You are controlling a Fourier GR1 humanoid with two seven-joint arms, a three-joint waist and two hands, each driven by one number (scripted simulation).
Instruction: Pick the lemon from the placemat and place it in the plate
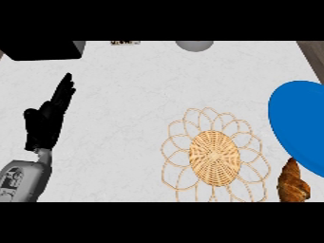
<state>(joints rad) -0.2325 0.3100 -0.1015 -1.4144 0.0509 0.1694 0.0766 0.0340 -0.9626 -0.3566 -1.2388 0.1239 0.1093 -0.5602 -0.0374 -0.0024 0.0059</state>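
Observation:
A woven straw placemat [215, 155] with a looped flower edge lies on the white counter, right of centre. Nothing rests on it, and no lemon shows anywhere in the head view. A blue plate [306, 128] sits at the right edge, partly cut off. My left hand [46, 119] is at the left, far from the placemat, with its fingers straight and pointing away from me, holding nothing. My right hand is out of the view.
A brown croissant [292, 182] lies just below the blue plate, right of the placemat. A black box [42, 49] stands at the far left corner, and a grey round object [195, 45] sits at the far edge.

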